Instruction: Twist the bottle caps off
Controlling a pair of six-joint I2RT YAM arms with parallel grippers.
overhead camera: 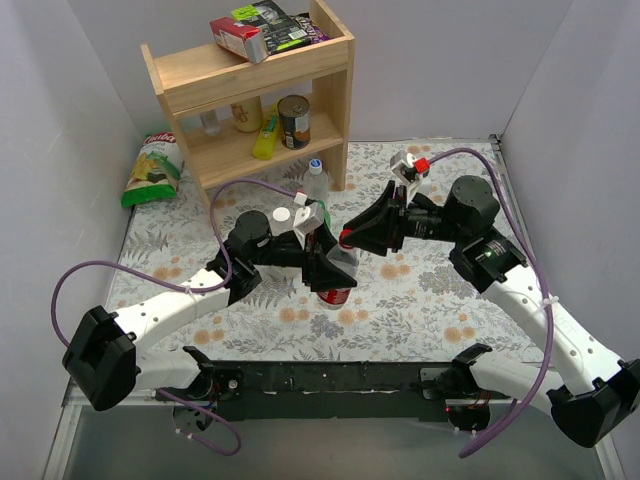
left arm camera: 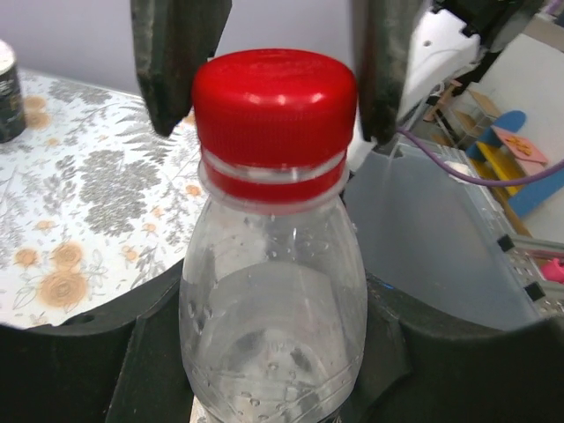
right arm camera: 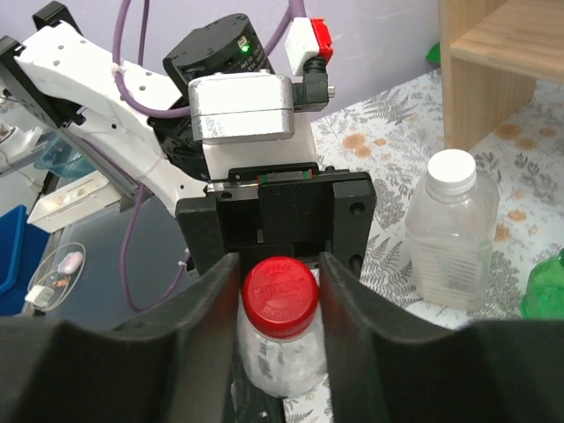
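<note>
Gripping the bottle (left arm camera: 273,264) is the left hand (left arm camera: 264,361); right hand (right arm camera: 280,295) pinches red cap (left arm camera: 275,106).

A wooden shelf (overhead camera: 200,66) stands at the back of the floral tabletop (overhead camera: 430,300). On top of the shelf lie a red-and-white box (overhead camera: 238,38) and a dark packet (overhead camera: 283,25). Its lower board holds a can (overhead camera: 294,122), a leaning yellow bottle (overhead camera: 267,133) and a jar (overhead camera: 246,113). A snack bag (overhead camera: 152,170) lies left of the shelf.

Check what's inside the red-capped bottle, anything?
Through the clear wall of the bottle below the red cap: only droplets on the inside; no liquid level is discernible. The lower part is covered by the left gripper holding it, so contents there are unseen.
</note>
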